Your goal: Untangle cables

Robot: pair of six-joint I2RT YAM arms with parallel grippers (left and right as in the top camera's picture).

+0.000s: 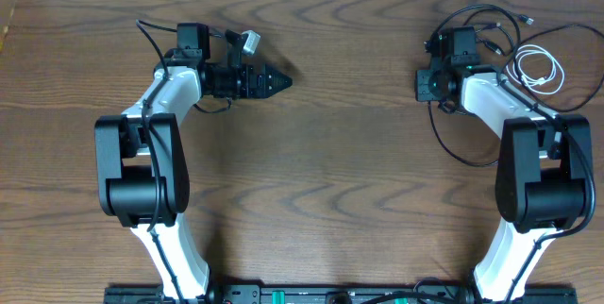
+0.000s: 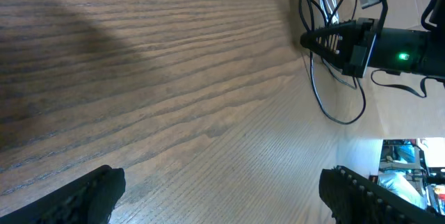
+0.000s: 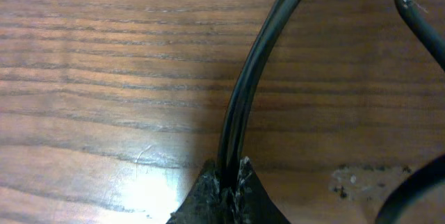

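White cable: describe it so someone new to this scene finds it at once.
On the table, go to the far right corner, where the right arm reaches. Beside that arm's forearm lies the white cable, a small coil of loops. It is the only pale cord among the black cables.

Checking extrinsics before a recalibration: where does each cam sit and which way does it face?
Overhead: fixed above the table, looking straight down; both arms show, with left gripper and right gripper.
Left wrist: low over the wood, facing across toward the right arm; its own open fingers sit in the bottom corners.
Right wrist: close above the wood, facing down; its own fingertips pinch a doubled black cable.
Shared: overhead and left wrist both show the right gripper and a black cable loop beside it.
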